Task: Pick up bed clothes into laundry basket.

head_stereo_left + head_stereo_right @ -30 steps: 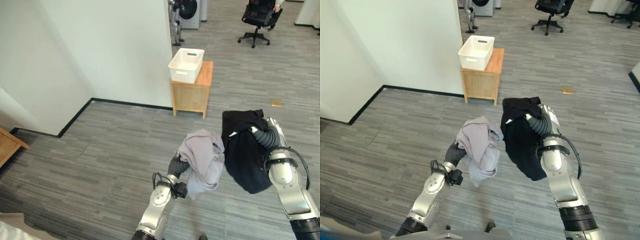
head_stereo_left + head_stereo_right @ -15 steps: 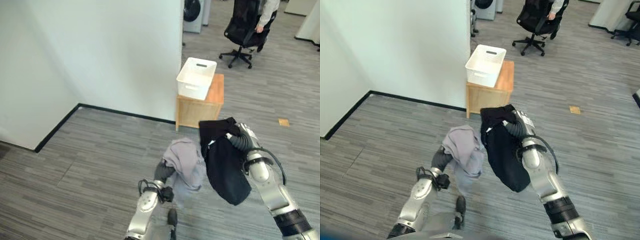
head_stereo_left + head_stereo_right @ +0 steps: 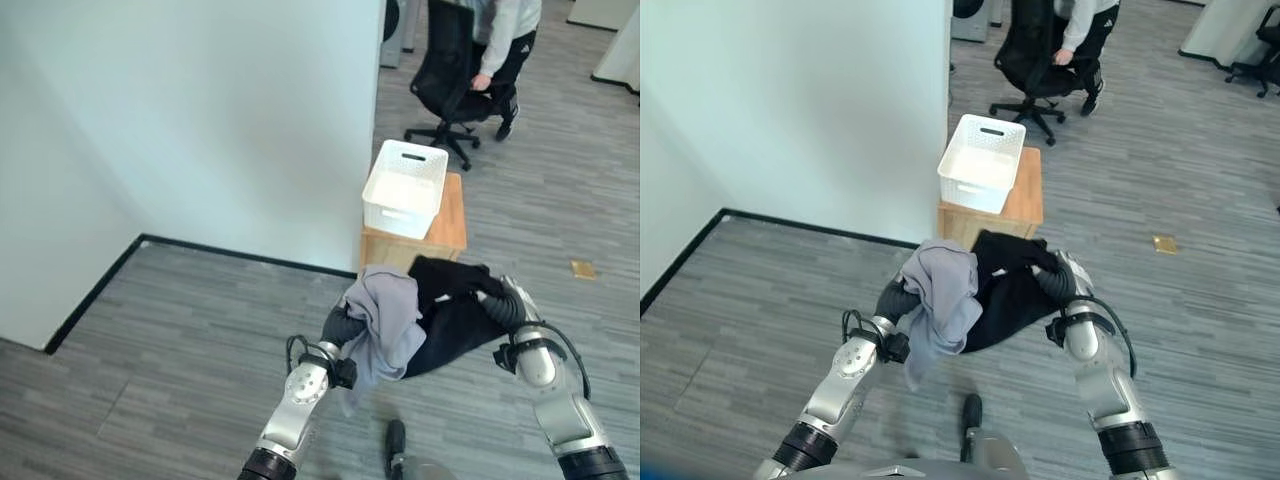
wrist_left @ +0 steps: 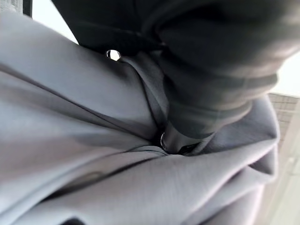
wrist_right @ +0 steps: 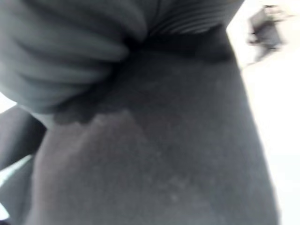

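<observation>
Clothes up in the air above the floor (image 3: 180,330): grey cloth (image 3: 385,318) draped over left hand (image 3: 341,326), black cloth (image 3: 452,312) over right hand (image 3: 505,302), the two touching at the middle. Fingers of both hidden under cloth, so cannot tell if curled or straight. Just beyond, white basket (image 3: 404,188) on wooden stand (image 3: 447,215) beside wall (image 3: 200,120). Farther back, person (image 3: 500,40) behind black chair (image 3: 447,75).
</observation>
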`<state>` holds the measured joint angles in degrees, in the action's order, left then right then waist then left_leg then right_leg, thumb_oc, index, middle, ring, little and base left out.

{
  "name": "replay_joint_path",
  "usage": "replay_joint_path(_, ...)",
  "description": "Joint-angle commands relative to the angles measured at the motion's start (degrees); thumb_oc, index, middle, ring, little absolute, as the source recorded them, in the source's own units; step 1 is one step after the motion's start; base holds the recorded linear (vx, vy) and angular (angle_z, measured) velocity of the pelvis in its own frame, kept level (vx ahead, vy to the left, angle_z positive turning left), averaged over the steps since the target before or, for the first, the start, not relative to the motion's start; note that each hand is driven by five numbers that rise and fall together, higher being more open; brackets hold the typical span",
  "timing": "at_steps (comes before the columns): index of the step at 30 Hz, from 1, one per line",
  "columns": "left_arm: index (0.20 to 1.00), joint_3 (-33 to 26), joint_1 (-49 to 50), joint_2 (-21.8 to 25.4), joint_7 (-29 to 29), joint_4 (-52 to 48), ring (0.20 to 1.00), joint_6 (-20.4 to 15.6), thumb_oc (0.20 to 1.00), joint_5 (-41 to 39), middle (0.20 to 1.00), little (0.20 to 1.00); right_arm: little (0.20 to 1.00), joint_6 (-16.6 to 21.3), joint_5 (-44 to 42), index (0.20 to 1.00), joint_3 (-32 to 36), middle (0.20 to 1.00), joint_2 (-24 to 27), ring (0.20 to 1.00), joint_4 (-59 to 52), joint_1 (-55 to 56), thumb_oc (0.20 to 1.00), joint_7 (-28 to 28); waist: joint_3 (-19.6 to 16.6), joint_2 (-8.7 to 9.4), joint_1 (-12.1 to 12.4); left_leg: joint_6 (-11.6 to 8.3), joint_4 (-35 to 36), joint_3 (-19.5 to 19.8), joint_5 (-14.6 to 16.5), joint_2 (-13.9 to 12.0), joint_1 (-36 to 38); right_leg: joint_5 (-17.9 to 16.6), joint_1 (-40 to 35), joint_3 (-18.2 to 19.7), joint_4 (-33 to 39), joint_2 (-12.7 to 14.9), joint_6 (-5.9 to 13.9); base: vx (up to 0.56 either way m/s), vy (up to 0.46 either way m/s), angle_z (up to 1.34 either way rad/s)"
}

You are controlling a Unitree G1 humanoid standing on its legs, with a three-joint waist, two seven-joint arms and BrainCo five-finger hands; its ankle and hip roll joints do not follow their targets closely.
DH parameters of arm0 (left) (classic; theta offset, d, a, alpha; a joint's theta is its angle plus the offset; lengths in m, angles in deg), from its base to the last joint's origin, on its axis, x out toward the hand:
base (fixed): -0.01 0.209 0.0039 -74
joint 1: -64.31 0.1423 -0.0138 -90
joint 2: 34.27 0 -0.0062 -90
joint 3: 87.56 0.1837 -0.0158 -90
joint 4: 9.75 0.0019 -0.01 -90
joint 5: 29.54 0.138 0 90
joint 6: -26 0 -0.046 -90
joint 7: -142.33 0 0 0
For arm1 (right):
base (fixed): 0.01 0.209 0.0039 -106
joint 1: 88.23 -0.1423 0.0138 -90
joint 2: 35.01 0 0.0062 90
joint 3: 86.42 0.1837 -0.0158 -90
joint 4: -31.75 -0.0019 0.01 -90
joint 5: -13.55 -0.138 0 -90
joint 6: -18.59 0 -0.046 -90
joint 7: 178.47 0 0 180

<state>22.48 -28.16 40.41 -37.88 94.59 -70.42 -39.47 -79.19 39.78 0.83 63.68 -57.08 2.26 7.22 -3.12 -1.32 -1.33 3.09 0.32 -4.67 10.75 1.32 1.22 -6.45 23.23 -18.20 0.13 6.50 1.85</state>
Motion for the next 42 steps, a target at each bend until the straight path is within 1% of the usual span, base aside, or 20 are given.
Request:
replay_joint_path(1,0.2,1.2,-4.7,-5.5,-1.2,-3.3,0.2,-3.3,0.2,1.0,0.2,0.2,0.2,1.5,-0.1,0.2,2.7,0.2,3.4,0.2,-3.0,-3.8,0.2,2.8,-2.3,1.69,0.8,-5.23,4.7,-3.9,-6.3,-3.9,5.4,-3.9,-9.6,-1.9,4.9,4.2,3.3,0.38,-0.225,0.01)
replay_joint_path(3,0.2,1.5,-3.7,-6.4,-1.1,-3.0,0.2,-3.6,0.2,0.6,0.2,0.2,0.2,1.6,-0.7,0.2,3.4,0.2,3.6,0.2,-3.6,-3.1,0.2,2.2,-3.2,1.41,0.3,-6.59,4.7,-4.9,-4.5,-4.9,8.5,-3.8,-11.8,-1.5,4.9,2.6,1.98,0.44,-0.268,-0.24)
replay_joint_path(4,0.2,1.4,-3.7,-6.7,-1.0,-2.9,0.2,-3.7,0.2,0.6,0.2,0.2,0.2,1.5,-1.1,0.2,3.5,0.2,3.6,0.2,-3.5,-3.5,0.2,1.7,-3.7,1.31,0.2,-7.92,3.9,-5.7,-6.0,-5.1,9.4,-3.4,-12.7,-1.6,4.9,2.3,1.77,0.37,-0.248,-0.54)
replay_joint_path(6,0.2,1.6,-3.5,-7.1,-0.7,-2.8,0.2,-4.3,0.2,0.9,0.2,0.2,0.2,1.8,-1.5,0.2,3.0,0.2,4.5,0.2,-3.5,-4.6,0.2,0.5,-2.5,0.55,0.2,-10.53,-11.3,-6.4,-8.1,-8.2,6.2,-1.6,-16.7,-1.0,4.9,1.1,1.63,0.3,-0.299,-0.63)
replay_joint_path(8,0.2,1.6,-3.7,-7.2,-0.6,-3.2,0.2,-4.6,0.2,1.1,0.2,0.2,0.2,1.9,-1.9,0.2,2.6,0.2,4.9,0.2,-3.9,-5.4,0.2,0.4,-1.7,1.25,0.4,-10.23,-18.8,-5.0,-9.3,-8.6,1.9,-1.4,-17.7,-0.9,4.9,1.4,1.25,0.15,-0.223,-0.39)
replay_joint_path(9,0.2,2.0,-4.1,-7.6,-0.7,-3.0,0.2,-4.9,0.2,1.5,0.2,0.2,0.2,1.9,-2.5,0.2,1.7,0.2,5.6,0.2,-3.9,-6.8,0.2,0.7,-0.4,2.61,1.4,-9.55,-28.8,-1.3,-10.3,-5.8,-4.9,0.3,-20.1,0.1,4.9,1.8,0.47,0.12,-0.161,-0.31)
replay_joint_path(10,0.2,2.0,-4.1,-7.6,-0.7,-3.0,0.2,-4.9,0.2,1.5,0.2,0.2,0.2,1.9,-2.5,0.2,1.7,0.2,5.6,0.2,-3.9,-6.8,0.2,0.7,-0.4,2.61,1.4,-9.55,-28.8,-1.3,-10.3,-5.8,-4.9,0.3,-20.1,0.1,4.9,1.8,0.47,0.21,-0.243,-0.23)
replay_joint_path(11,0.2,2.6,-5.0,-7.8,-1.1,-2.9,0.2,-5.1,0.2,1.6,0.2,0.2,0.2,1.5,-2.0,0.2,0.9,0.2,6.4,0.2,-3.9,-9.5,0.2,0.6,0.3,3.6,1.3,-7.8,-31.1,-0.2,-7.0,-4.1,-12.6,1.2,-20.4,0.7,4.9,2.5,0.24,0.16,-0.091,-0.18)
replay_joint_path(14,0.2,2.2,-5.2,-8.3,-1.3,-2.9,0.2,-5.3,0.2,1.0,0.2,0.2,0.2,1.5,-0.9,0.2,-0.4,0.2,7.2,0.2,-2.8,-12.6,0.2,0.6,0.0,3.02,2.2,-5.93,-21.1,-1.2,-6.3,-3.6,-14.0,2.4,-20.5,2.4,4.9,2.0,0.37,0.27,-0.008,-0.32)
replay_joint_path(15,0.2,2.2,-5.0,-8.4,-1.6,-3.2,0.2,-5.3,0.2,0.0,0.2,0.2,0.2,1.8,0.6,0.2,-1.3,0.2,8.4,0.2,-1.5,-14.9,0.2,1.2,-0.7,1.24,3.8,-5.09,-7.3,-0.5,-11.3,-3.6,-13.7,3.1,-21.2,3.3,4.9,0.5,0.53,0.4,0.059,-0.34)
replay_joint_path(16,0.2,2.1,-5.0,-8.4,-1.7,-3.3,0.2,-5.3,0.2,-0.2,0.2,0.2,0.2,1.8,2.0,0.2,-2.2,0.2,9.3,0.2,-0.2,-17.1,0.2,1.7,-1.3,0.6,5.2,-4.98,0.3,0.1,-15.7,-2.5,-13.1,3.9,-22.2,3.7,4.9,-0.3,0.38,0.4,0.059,-0.23)
replay_joint_path(18,0.2,2.5,-5.5,-8.5,-2.3,-3.6,0.2,-5.2,0.2,-1.3,0.2,0.2,0.2,0.5,3.4,0.2,-2.6,0.2,9.7,0.2,1.9,-21.5,0.2,3.0,-2.1,0.1,5.6,-5.39,4.7,0.1,-17.2,-2.0,-12.3,7.1,-24.8,3.4,4.9,-1.0,0.28,0.35,-0.017,-0.18)
replay_joint_path(21,0.2,2.6,-3.7,-8.0,-3.3,-4.2,0.2,-4.3,0.2,-2.7,0.2,0.2,0.2,-0.4,5.2,0.2,-3.3,0.2,8.4,0.2,2.5,-23.6,0.2,2.9,-3.4,0.05,5.8,-2.6,4.7,0.4,-18.8,-1.0,-8.6,9.9,-30.6,3.5,2.1,-3.4,0.43,0.35,-0.022,-0.01)
replay_joint_path(23,0.2,2.0,-3.4,-7.1,-3.0,-4.6,0.2,-4.2,0.2,-3.2,0.2,0.2,0.2,-1.7,6.2,0.2,-4.4,0.2,8.3,0.2,1.8,-26.6,0.2,3.0,-2.9,-0.87,5.3,-2.11,4.7,0.9,-18.6,-1.9,-6.1,13.6,-28.3,4.6,-5.9,-3.4,1.72,0.27,-0.027,0.06)
replay_joint_path(25,0.2,1.2,-4.1,-6.9,-2.7,-4.8,0.2,-4.2,0.2,-3.2,0.2,0.2,0.2,-2.2,6.3,0.2,-4.6,0.2,7.5,0.2,1.3,-27.6,0.2,2.4,-2.6,-0.84,5.1,-2.13,4.7,0.9,-18.1,-2.3,-5.7,14.1,-24.7,6.7,-9.9,-3.0,2.15,0.07,-0.051,0.0)
replay_joint_path(28,0.2,1.6,-4.2,-6.4,-3.2,-4.2,0.2,-4.2,0.2,-3.2,0.2,0.2,0.2,-3.2,6.7,0.2,-4.8,0.2,9.0,0.2,0.0,-30.2,0.2,2.0,-2.7,0.21,4.2,-1.53,4.7,3.2,-16.9,-1.5,-5.7,9.2,-19.4,17.2,-0.8,-5.2,-0.81,0.05,-0.124,0.25)
replay_joint_path(29,0.2,2.0,-3.7,-6.1,-3.1,-4.8,0.2,-4.2,0.2,-3.4,0.2,0.2,0.2,-4.1,7.2,0.2,-3.5,0.2,8.3,0.2,1.0,-32.7,0.2,2.6,-3.3,0.81,4.5,-1.43,4.7,3.7,-15.5,-1.3,-6.0,5.9,-21.3,18.2,4.0,-3.8,-0.85,0.04,-0.129,0.61)
replay_joint_path(31,0.2,1.2,-3.0,-5.9,-2.7,-4.8,0.2,-4.1,0.2,-3.3,0.2,0.2,0.2,-3.1,6.9,0.2,-4.2,0.2,6.7,0.2,-0.4,-32.1,0.2,2.6,-3.2,1.4,5.2,-1.55,4.7,3.1,-15.9,-1.7,-5.9,3.9,-21.5,16.0,4.9,-3.6,-0.22,0.04,-0.139,0.7)
replay_joint_path(34,0.2,-0.2,-1.3,-5.3,-2.7,-5.5,0.2,-4.2,0.2,-4.1,0.2,0.2,0.2,-3.2,8.1,0.2,-6.5,0.2,3.5,0.2,0.5,-32.2,0.2,2.1,-4.2,1.63,5.9,-2.09,4.7,3.6,-15.8,-1.8,-5.3,4.5,-22.5,12.1,4.9,-3.0,-0.04,0.09,-0.059,0.23)
replay_joint_path(42,0.2,0.0,1.2,-4.8,-2.8,-6.1,0.2,-3.9,0.2,-5.6,0.2,0.2,0.2,-4.5,10.3,0.2,-10.9,0.2,0.7,0.2,10.8,-34.1,0.2,3.3,-5.0,2.42,8.6,-3.66,4.7,5.3,-16.3,-2.1,-5.9,5.2,-23.5,7.8,4.9,-2.7,-0.13,0.03,-0.006,0.21)
